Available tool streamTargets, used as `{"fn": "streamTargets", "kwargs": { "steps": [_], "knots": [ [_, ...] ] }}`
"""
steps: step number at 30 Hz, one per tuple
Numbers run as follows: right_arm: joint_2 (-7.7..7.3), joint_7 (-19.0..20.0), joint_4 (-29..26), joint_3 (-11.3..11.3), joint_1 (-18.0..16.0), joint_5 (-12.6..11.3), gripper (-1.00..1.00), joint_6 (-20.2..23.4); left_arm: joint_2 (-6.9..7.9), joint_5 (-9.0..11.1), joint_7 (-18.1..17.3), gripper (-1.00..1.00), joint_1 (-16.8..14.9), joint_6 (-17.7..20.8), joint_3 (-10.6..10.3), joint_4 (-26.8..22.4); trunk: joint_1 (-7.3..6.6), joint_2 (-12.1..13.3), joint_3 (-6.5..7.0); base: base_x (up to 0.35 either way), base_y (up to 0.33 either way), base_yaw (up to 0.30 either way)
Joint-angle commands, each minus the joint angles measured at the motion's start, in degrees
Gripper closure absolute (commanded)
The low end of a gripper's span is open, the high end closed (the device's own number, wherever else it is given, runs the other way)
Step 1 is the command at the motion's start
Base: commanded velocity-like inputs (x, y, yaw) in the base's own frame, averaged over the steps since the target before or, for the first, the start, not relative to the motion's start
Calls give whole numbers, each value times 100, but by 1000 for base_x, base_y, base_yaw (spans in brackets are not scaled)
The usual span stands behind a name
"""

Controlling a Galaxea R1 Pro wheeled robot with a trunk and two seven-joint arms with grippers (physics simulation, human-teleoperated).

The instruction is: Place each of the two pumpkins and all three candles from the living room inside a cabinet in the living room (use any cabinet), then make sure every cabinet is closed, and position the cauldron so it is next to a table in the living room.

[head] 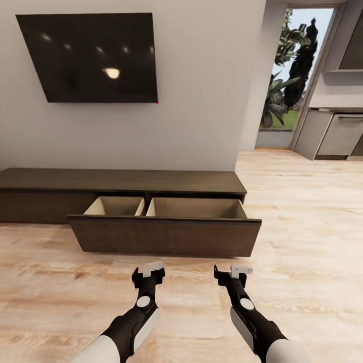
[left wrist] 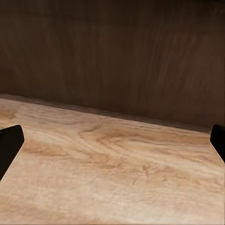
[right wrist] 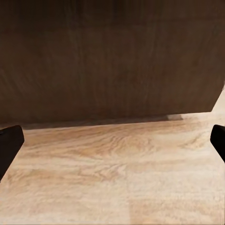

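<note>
Head view: cabinet (head: pixel 121 180) runs across the middle of the frame, long low dark-brown unit against the white wall, flat top bare. Its right-hand wide drawer (head: pixel 166 234) is pulled out toward the robot, front panel hanging over the wood-plank floor (head: pixel 302 242). Inside the drawer: two beige-lined compartments side by side with a divider between them, left one narrower, right one wider. What shows of both interiors has nothing in it; the near part of each is hidden behind the drawer front. The left-hand section of the cabinet sits flush.

Left gripper (head: pixel 148 275) sits lower centre-left of the frame, right gripper (head: pixel 233 274) lower centre-right, both pointed at the drawer front and short of it, above the floor. The head view doesn't resolve the finger gap. Wrist views do: in the left wrist view the two dark fingertips (left wrist: pixel 9 145) sit at opposite edges of the frame, wide apart, nothing between them, just floor and the dark drawer panel ahead. Same in the right wrist view, fingertips (right wrist: pixel 9 145) spread wide, nothing held, drawer panel ahead with its end corner visible.

Upper left of head view: black wall-mounted TV (head: pixel 91 55). Upper right: glass door (head: pixel 292 75) with greenery outside, grey kitchen units (head: pixel 335 133) beside it.
</note>
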Motion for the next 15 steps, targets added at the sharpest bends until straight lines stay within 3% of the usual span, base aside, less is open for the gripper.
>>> {"fn": "streamTargets", "kwargs": {
  "steps": [1,11,15],
  "knots": [
    [-5,-40,4,45,-5,-60,-100,-28,4,58,36,-100,-7,-40,-47,3,2,-2,-5,333,0,0],
    [-5,-40,-3,48,-5,-71,-100,-28,6,53,36,-100,-7,-45,-51,3,2,-2,-5,294,-91,0],
    [-5,-40,-5,47,-5,-90,-100,-28,5,53,36,-100,-7,-45,-62,3,2,-2,-5,137,-49,0]
  ]
}}
